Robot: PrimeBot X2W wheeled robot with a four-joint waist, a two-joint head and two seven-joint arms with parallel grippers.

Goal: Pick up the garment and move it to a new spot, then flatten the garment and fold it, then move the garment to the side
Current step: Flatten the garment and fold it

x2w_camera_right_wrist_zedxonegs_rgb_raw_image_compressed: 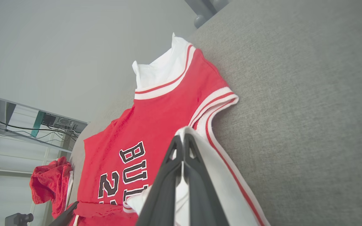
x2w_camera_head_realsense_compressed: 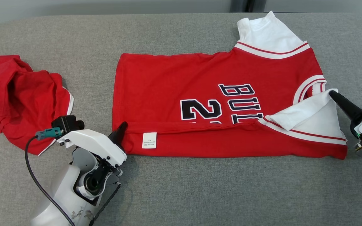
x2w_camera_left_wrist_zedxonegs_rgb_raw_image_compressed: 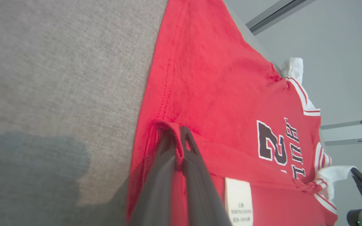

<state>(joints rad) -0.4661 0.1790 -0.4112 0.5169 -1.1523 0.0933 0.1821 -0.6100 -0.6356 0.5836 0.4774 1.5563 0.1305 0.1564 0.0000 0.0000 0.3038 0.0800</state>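
Observation:
The garment (x2w_camera_head_realsense_compressed: 200,88) is a red jersey with white sleeves and black lettering, spread across the grey table with its near long edge folded up over the front. My left gripper (x2w_camera_head_realsense_compressed: 123,125) is shut on the folded hem corner at the jersey's left end; in the left wrist view the red cloth (x2w_camera_left_wrist_zedxonegs_rgb_raw_image_compressed: 215,78) is pinched between the tips of the left gripper (x2w_camera_left_wrist_zedxonegs_rgb_raw_image_compressed: 178,131). My right gripper (x2w_camera_head_realsense_compressed: 332,92) is shut on the white near sleeve, which is turned back over the jersey. The right wrist view shows white cloth pinched in the right gripper (x2w_camera_right_wrist_zedxonegs_rgb_raw_image_compressed: 182,139), with the jersey (x2w_camera_right_wrist_zedxonegs_rgb_raw_image_compressed: 156,119) beyond.
A second red garment (x2w_camera_head_realsense_compressed: 17,94) lies crumpled at the table's left end. The grey cloth table top (x2w_camera_head_realsense_compressed: 200,194) runs bare along the near side and behind the jersey. A white label (x2w_camera_head_realsense_compressed: 149,140) shows on the folded-up edge.

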